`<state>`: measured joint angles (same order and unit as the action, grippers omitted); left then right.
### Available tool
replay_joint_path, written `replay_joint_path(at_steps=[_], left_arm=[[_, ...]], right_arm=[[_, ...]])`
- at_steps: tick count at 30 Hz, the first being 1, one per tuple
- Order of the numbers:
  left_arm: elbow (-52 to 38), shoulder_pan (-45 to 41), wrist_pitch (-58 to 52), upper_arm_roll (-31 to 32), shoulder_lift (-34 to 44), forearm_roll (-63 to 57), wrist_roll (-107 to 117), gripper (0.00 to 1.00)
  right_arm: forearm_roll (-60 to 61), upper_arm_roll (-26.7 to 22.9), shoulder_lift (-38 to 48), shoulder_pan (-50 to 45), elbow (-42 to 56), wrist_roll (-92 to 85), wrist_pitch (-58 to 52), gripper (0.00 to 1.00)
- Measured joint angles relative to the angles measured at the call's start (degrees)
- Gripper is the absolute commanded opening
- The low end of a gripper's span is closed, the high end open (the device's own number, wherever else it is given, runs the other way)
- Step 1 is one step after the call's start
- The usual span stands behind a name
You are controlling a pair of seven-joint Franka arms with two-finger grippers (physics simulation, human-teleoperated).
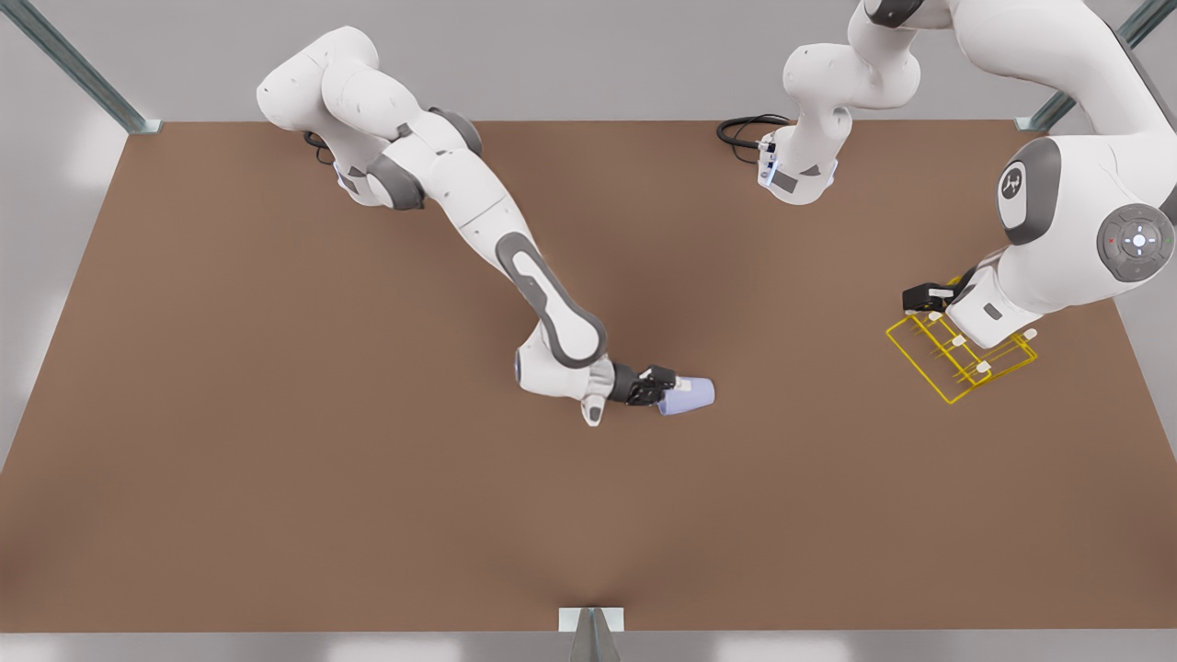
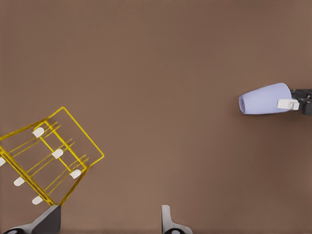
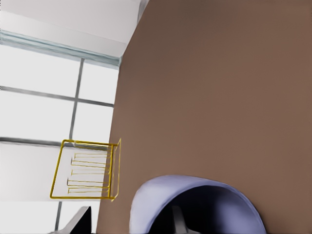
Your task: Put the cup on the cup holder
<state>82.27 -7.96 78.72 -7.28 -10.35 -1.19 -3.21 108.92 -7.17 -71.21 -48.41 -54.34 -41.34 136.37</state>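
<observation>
Cup: small lavender-blue tapered plastic-looking cup (image 1: 687,395) with no handle, lying on its side near the middle of the brown tabletop (image 1: 276,414); its wider rim faces my wrist, its narrow base points toward the front view's right.

Right gripper: my right gripper (image 1: 664,387) is open around the cup's rim — one finger inside the mouth, as the right wrist view shows looking into the open cup (image 3: 195,204).

Left gripper: my left gripper (image 1: 929,299) hovers over the rack at the front view's right; its two fingertips (image 2: 168,219) stand well apart with nothing between them.

Cup holder: small rectangular rack of thin yellow wire (image 1: 956,359) with white-tipped pegs, resting on the tabletop, well apart from the cup.

Left wrist view: rack (image 2: 46,163) just beside one of my fingers; the cup (image 2: 265,99) and the other gripper farther off.

Right wrist view: rack (image 3: 87,170) seen beyond the cup.
</observation>
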Motion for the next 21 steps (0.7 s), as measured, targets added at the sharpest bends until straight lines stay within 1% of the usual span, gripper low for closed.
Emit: replay_joint_path(at_steps=[3, 6, 8, 11, 13, 15, 17, 18, 20, 21], left_arm=[[0.0, -0.2, 0.0, 0.0, -0.1, 0.0, 0.1, 1.0], [0.0, -4.7, -0.1, 0.0, -0.2, 0.0, 2.4, 1.0], [0.0, -7.1, -0.2, 0.2, -0.4, 0.0, 4.1, 1.0], [0.1, -7.0, -0.2, 2.1, -0.6, 0.2, 7.1, 1.0], [0.4, -10.3, 0.4, 3.5, -3.0, 0.2, 10.8, 1.0], [0.7, -15.1, 2.5, 4.1, -7.4, 0.3, 16.1, 1.0], [1.0, -17.1, 6.6, 4.3, -11.3, 0.5, 22.8, 1.0], [2.0, -17.2, 9.0, 4.3, -12.2, 0.8, 26.2, 1.0], [4.5, -17.4, 16.2, 4.3, -14.7, 1.2, 34.7, 1.0], [5.5, -17.3, 19.9, 4.4, -15.6, 1.4, 39.3, 1.0]], right_arm=[[-0.5, 0.1, 0.2, 1.4, -0.3, -2.0, -1.2, 1.0], [-2.2, 0.1, 0.8, 2.5, -0.9, -3.6, -2.7, 1.0], [-3.4, 0.1, 2.5, 3.1, -3.4, -4.5, -3.7, 1.0], [-5.3, 0.2, 4.6, 4.0, -6.7, -5.7, -5.1, 1.0], [-7.4, 0.2, 6.6, 5.4, -9.8, -6.4, -6.3, 1.0], [-10.8, 0.2, 9.3, 7.5, -12.9, -6.9, -7.9, 1.0], [-22.1, -0.1, 12.9, 13.8, -14.3, -6.5, -13.3, 1.0], [-31.3, -0.8, 15.1, 17.4, -14.3, -5.8, -17.3, 1.0], [-55.3, -4.8, 22.3, 20.9, -12.8, -3.2, -29.0, 1.0], [-66.1, -5.7, 27.0, 21.6, -12.5, -1.2, -35.2, 1.0]])
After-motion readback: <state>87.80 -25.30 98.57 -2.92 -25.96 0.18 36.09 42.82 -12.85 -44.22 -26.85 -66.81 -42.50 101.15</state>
